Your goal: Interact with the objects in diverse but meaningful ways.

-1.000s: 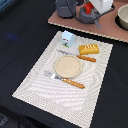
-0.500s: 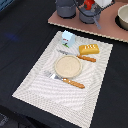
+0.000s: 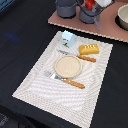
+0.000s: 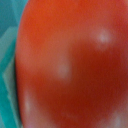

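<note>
Arm's reaching in at the far edge, claw (image 3: 90, 5) low over the grey pot (image 3: 89, 16). Red tomato (image 4: 70, 65) is held in the claw, filling the wrist view. The claw's part open, closed on the tomato.

No legible text, label, brand, number or sign appears in either view. The pale-blue carton (image 3: 67, 37) on the striped mat (image 3: 35, 85) shows a small green and white patch on its front face, but the patch is too blurred to read as lettering. In the wrist view, the red tomato (image 4: 75, 65) fills the picture and carries only glossy highlights, no markings.
</note>
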Controlling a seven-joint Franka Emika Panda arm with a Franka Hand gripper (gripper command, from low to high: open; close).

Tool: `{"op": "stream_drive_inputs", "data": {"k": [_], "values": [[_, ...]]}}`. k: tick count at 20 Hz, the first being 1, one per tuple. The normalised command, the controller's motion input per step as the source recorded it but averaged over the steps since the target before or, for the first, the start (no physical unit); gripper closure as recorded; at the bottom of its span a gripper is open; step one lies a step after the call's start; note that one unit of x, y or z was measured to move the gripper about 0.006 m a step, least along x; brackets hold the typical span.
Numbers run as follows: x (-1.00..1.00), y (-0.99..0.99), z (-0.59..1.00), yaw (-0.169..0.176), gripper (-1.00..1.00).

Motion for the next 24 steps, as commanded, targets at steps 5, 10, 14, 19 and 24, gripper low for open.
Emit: {"op": "stream_drive_inputs", "data": {"k": [5, 10, 14, 19, 24], "values": [[-0.03, 0.21, 0.52, 0.0, -1.0], [-0.04, 0.26, 0.59, 0.0, -1.0], [-0.02, 0.28, 0.74, 0.0, -1.0], [0.08, 0.01, 1.0, -0.023, -1.0], [0.35, -0.55, 0.69, -0.094, -1.0]]}}
